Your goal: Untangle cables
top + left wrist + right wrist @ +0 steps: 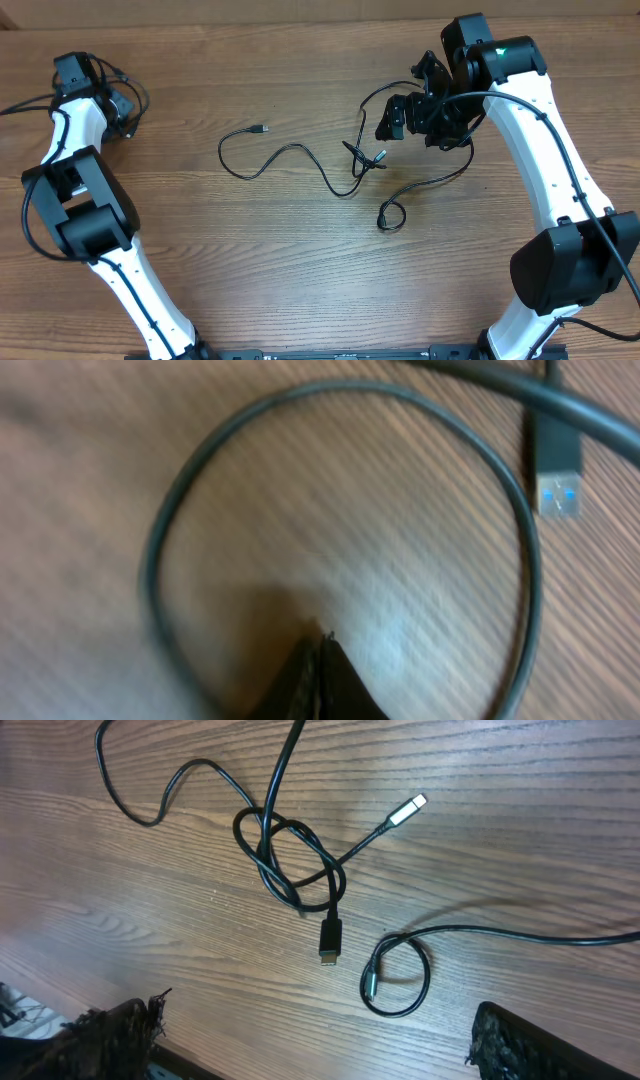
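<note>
The left hand (pixel 322 660), at ten o'clock on the tabletop (pixel 250 60), has its fingers pressed together inside a looped cable (pixel 528 560). The right hand (pixel 420 115) hangs spread wide, at one o'clock from the knotted cables (pixel 365 160).

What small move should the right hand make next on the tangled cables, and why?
Probably lower the right hand onto the knot and close on one strand beside it. That hand is open and empty, the knot lies on the table ahead of it, and the black plug lies loose near the knot, so its strand might pull through.
</note>
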Tool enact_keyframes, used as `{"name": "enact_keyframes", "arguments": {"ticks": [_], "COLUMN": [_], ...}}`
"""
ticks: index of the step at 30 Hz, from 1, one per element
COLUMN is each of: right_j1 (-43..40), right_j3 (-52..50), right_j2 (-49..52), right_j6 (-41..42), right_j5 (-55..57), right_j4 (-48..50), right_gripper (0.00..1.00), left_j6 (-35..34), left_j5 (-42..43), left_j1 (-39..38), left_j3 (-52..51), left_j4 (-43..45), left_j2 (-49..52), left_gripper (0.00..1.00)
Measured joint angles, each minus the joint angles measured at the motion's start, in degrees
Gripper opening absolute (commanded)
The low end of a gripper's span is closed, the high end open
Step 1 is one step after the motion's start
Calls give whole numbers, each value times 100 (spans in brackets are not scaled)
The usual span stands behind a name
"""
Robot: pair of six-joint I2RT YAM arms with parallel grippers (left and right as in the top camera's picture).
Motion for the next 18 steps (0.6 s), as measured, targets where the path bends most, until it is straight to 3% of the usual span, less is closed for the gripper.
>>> {"name": "enact_keyframes", "arguments": {"ticks": [2,6,10,13,16,18], "right_j1": [0,0,0,0,0,0], "right_j3": [0,0,0,0,0,0], "right_j2": [0,0,0,0,0,0], "right_j6": [35,79,98,103,103,105], "right_j5": [-2,2,0,0,-2,0], "right_j4": [-9,-11,-13,-4,0,-2], "right_gripper": [100,100,100,100,100,100], "left_j6": [98,365,503,575,717,780], "left_j5": [-7,7,44,114,553,918], "left_j1": [35,92,245,330,398,396], "left_j3": [74,472,1526,2387,3506,3991], "left_j4": [481,417,-396,-942,-1856,-2629], "left_j2": [184,387,682,728,704,697], "left_gripper": [9,9,8,19,4,4]}}
